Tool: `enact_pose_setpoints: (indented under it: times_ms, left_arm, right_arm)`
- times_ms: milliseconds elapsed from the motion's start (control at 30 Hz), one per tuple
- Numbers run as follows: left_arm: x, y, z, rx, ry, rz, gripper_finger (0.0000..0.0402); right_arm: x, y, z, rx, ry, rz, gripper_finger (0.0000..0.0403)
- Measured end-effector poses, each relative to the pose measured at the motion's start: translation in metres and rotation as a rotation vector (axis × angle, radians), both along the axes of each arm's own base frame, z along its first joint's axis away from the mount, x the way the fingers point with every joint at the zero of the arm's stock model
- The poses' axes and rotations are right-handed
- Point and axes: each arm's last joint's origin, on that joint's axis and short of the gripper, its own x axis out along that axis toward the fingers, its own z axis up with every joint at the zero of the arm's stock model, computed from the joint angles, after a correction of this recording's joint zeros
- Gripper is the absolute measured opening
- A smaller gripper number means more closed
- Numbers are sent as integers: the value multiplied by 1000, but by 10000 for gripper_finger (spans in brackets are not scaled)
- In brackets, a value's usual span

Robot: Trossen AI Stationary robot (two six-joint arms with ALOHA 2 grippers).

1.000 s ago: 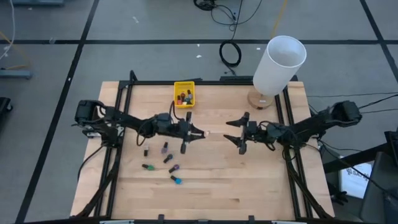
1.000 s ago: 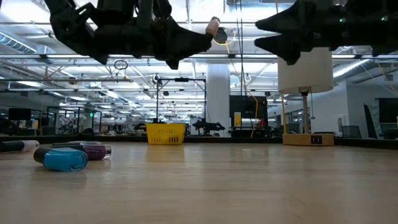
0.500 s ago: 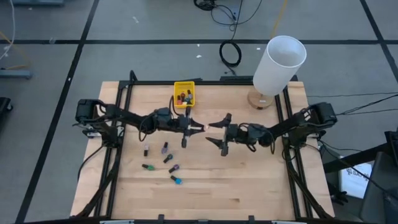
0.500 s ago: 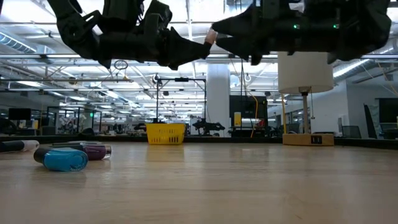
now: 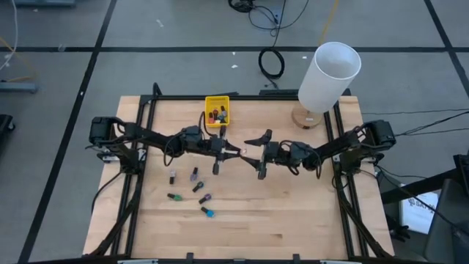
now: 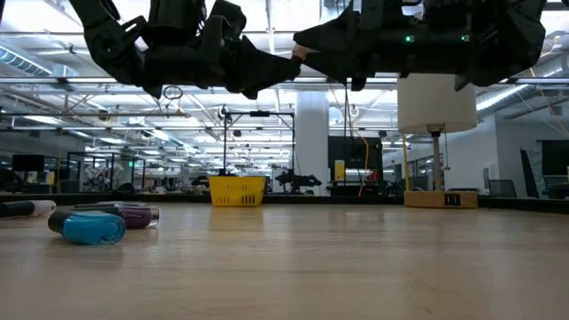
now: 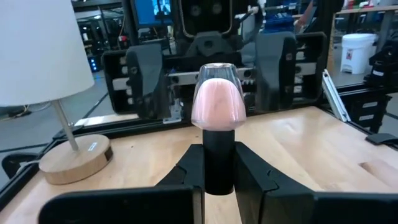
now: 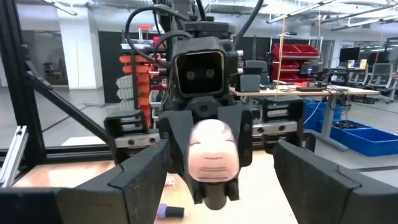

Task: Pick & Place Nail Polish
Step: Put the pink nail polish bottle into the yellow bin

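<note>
The left gripper point(image 5: 233, 152) was clamped on the dark cap of a pale pink nail polish bottle point(image 7: 217, 106), held above mid-table. The right gripper point(image 5: 253, 153) stood spread around the bottle's body without touching it. In the low view the bottle was almost hidden between the dark fingers.

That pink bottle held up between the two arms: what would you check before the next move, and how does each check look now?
1. Left hand shut on the pink bottle, gripping its dark cap: ok.
2. Right hand open, fingers standing on either side of the bottle: ok.
3. Bottle lifted well above the table: ok.
4. Bottle centred between the right fingers: looks ok in the right wrist view.
5. Right fingers touching the bottle yet: no.
6. Yellow bin has free space for it: cannot tell.
</note>
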Motion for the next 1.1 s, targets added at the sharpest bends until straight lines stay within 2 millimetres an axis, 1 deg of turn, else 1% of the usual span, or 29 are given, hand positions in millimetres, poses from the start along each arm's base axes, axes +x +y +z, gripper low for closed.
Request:
enact_pose_setpoints:
  times_ms: [133, 267, 367, 567, 633, 867, 933, 1100]
  left_arm:
    - [2, -5, 2, 2, -9, -13, 36]
    - [4, -7, 5, 3, -17, -22, 36]
    - [4, -9, 5, 2, -17, -25, 36]
    - [4, -9, 5, -17, -12, -20, 36]
    - [4, -9, 5, -21, -11, -23, 36]
    - [4, -9, 4, -62, 5, -29, 38]
    - [4, -9, 3, -74, 17, -27, 57]
    - [4, -9, -2, -106, 76, 1, 126]
  right_arm:
    - [0, -3, 0, 7, -5, -3, 270]
    - [0, -5, 1, -1, -7, 41, 245]
    - [1, -5, 0, -6, -5, 58, 212]
    - [1, -5, 0, -16, -4, 77, 127]
    - [0, -4, 0, -31, -5, 103, 106]
    - [0, -3, 1, -29, -13, 120, 106]
    - [0, -3, 1, -18, -12, 122, 106]
    - [1, -3, 4, -14, -33, 126, 106]
